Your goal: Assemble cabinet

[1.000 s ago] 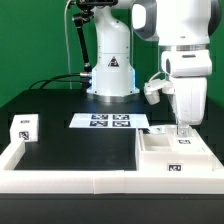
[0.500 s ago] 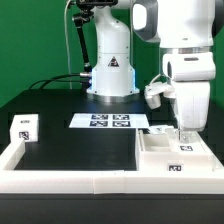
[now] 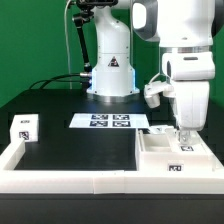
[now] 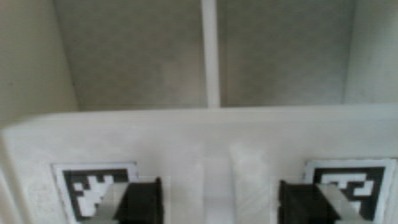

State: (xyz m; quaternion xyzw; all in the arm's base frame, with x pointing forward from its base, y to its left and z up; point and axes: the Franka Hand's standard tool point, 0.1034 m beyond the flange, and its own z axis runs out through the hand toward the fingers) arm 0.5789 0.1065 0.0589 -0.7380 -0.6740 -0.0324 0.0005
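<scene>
The white cabinet body (image 3: 172, 155) lies at the front on the exterior view's right, with a tag on its near face. My gripper (image 3: 183, 132) hangs straight down onto its far part. In the wrist view the cabinet (image 4: 214, 140) fills the picture, a white face with a tag on each side. My gripper (image 4: 226, 205) shows two dark fingers (image 4: 139, 200) standing partly open with that white face between them. I cannot see whether the fingers touch it. A small white tagged part (image 3: 22, 127) stands alone at the exterior view's left.
The marker board (image 3: 108, 121) lies flat in the middle of the black table, in front of the robot's base (image 3: 110, 75). A low white border wall (image 3: 60, 178) runs along the front and left edges.
</scene>
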